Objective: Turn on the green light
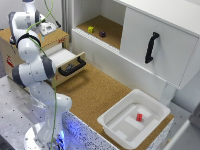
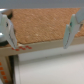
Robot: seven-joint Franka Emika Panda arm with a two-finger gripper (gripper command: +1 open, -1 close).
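A: Where's the gripper [image 1: 48, 27] from where you stand?

B: Upper left of the exterior view, up above the cardboard box [image 1: 10, 50], at the end of the white arm [image 1: 35, 70]. On the wrist view its two fingers [image 2: 6, 29] stand wide apart with nothing between them, over a cork surface [image 2: 42, 25].

A: And the green light?

B: A small green spot shows on the right finger in the wrist view. There are two small things on the cork shelf [image 1: 107, 27] at top centre, a yellow block [image 1: 90, 29] and a dark one [image 1: 102, 34] just beside it, too blurred to say more.

A: Anything else?

B: An open drawer [image 1: 67, 62] with a black handle [image 1: 72, 67] left of centre. A white tray [image 1: 120, 127] at lower right holds a red block [image 1: 139, 117]. The cabinet door [image 1: 160, 47] at upper right has a black handle of its own.
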